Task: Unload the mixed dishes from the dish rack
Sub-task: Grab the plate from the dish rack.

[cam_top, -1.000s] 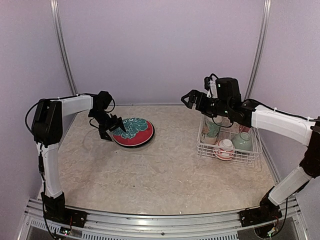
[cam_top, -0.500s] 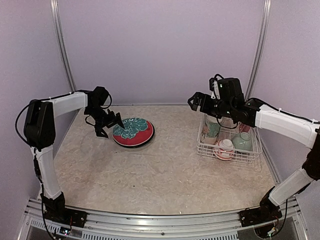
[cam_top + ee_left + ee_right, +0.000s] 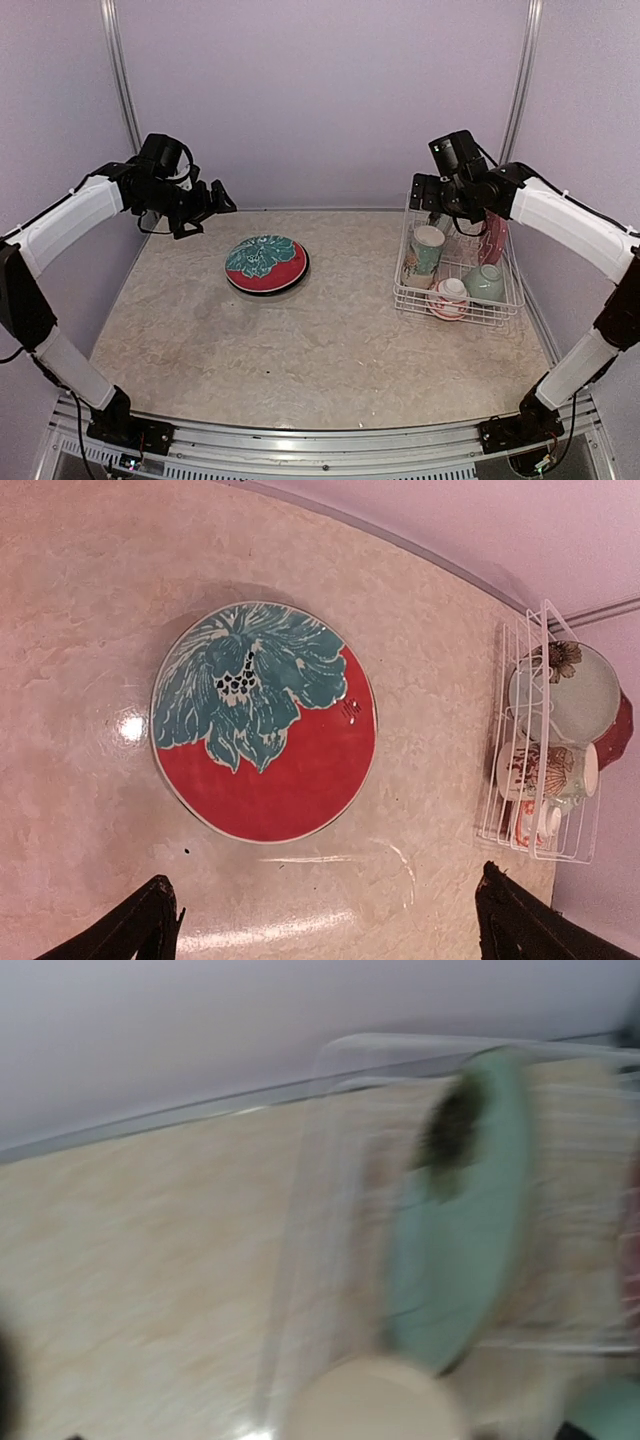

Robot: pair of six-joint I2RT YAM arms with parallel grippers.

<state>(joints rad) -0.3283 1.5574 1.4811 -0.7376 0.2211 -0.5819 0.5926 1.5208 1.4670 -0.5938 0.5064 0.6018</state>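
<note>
Hovering high over the left rear of the desk (image 3: 330, 350), the left hand (image 3: 207, 218) touches nothing. Its fingers are spread wide with nothing between them. In the left wrist view the two dark fingertips (image 3: 145, 930) sit far apart at the bottom of the frame, with bare desk in between.

The red-teal floral plate (image 3: 266, 264) lies flat and face up on the desk, left of centre and toward the back. It is below and a little to the right of that hand and well apart from it. Its teal flower covers the upper part of the red face.

The dish rack (image 3: 452, 313) stands at the right side of the desk, close to the wall. Inside it:
- The tall teal and cream mug (image 3: 425, 250) stands upright on the left side.
- The white-pink bowl (image 3: 449, 297) sits at the near edge.
- The mint green bowl (image 3: 485, 283) sits just beside the white-pink bowl, on its right.
- The pink plate (image 3: 493, 238) stands on edge along the right side.
- The light teal plate (image 3: 565, 690) stands on edge at the far end, behind the mug.

The right hand (image 3: 428, 193) hangs over the rear left corner of the rack, above the mug. The right wrist view is smeared by motion and shows the teal plate, the white wires and the mug's pale rim. This hand's fingers are spread wide.
</note>
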